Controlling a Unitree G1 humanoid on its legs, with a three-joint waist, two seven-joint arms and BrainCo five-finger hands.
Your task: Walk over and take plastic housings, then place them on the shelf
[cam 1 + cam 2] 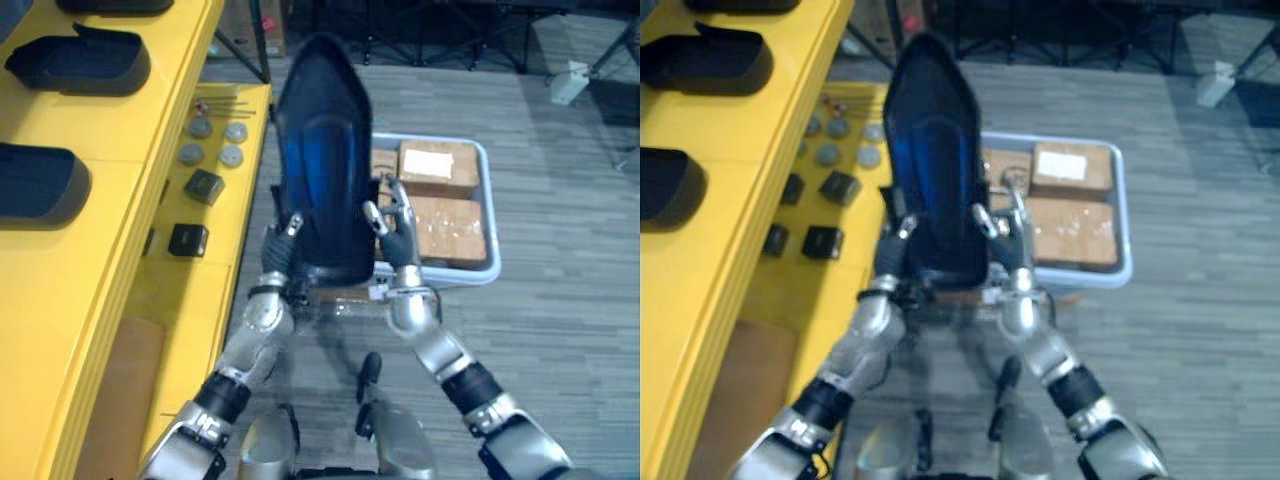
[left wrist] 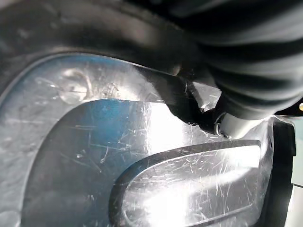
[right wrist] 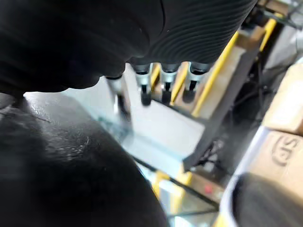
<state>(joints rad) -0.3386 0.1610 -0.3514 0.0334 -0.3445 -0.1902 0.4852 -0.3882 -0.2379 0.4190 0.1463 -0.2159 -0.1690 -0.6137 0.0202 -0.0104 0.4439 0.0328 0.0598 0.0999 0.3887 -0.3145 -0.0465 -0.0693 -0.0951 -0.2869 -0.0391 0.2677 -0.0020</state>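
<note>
— What did we see from the head views?
— We saw one dark plastic housing (image 1: 322, 150), long and rounded at the top, glossy with a blue sheen. It was upright in the air between both hands, above the grey floor (image 1: 560, 220). On our left stood the yellow shelf (image 1: 120, 130) with other housings (image 1: 80, 62) lying on it, and small black blocks (image 1: 204, 186) and grey discs (image 1: 215, 142) on its lower level. Behind the raised housing, a pale bin (image 1: 489, 215) of cardboard boxes (image 1: 440, 165) sat on the floor.
— And the hands?
— The left hand (image 1: 280, 245) was at the housing's lower left side and the right hand (image 1: 397, 245) at its lower right, with its fingers (image 1: 403, 210) straight and pointing up against the edge.
— The left wrist view?
— We saw the housing's scratched, shiny face up close. That hand gripped the housing.
— The right wrist view?
— The fingers were straight, curled round nothing, beside the housing's black surface, with the boxes beyond.
</note>
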